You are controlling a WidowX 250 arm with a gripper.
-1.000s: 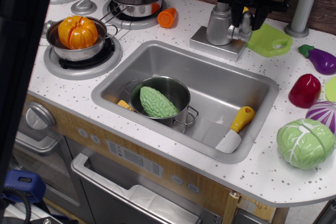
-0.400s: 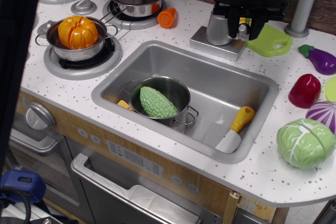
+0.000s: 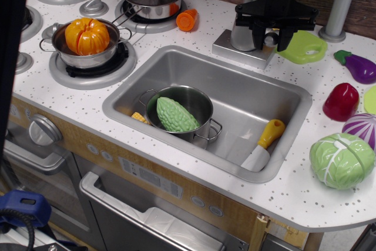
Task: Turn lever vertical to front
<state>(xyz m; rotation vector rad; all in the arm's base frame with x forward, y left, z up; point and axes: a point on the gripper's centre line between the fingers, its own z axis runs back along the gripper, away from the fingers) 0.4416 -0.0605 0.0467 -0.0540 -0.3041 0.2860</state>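
Claw [image 3: 271, 38], upper right, straddles the lever [image 3: 269, 37] with fingers spread wide. Small stiff plastic, probably slippery; best gripped across its flat sides.

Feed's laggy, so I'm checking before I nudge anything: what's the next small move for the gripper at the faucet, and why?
Probably close the gripper on the lever. The black fingers appear to straddle it beside the faucet body, looking open; contact is unclear.
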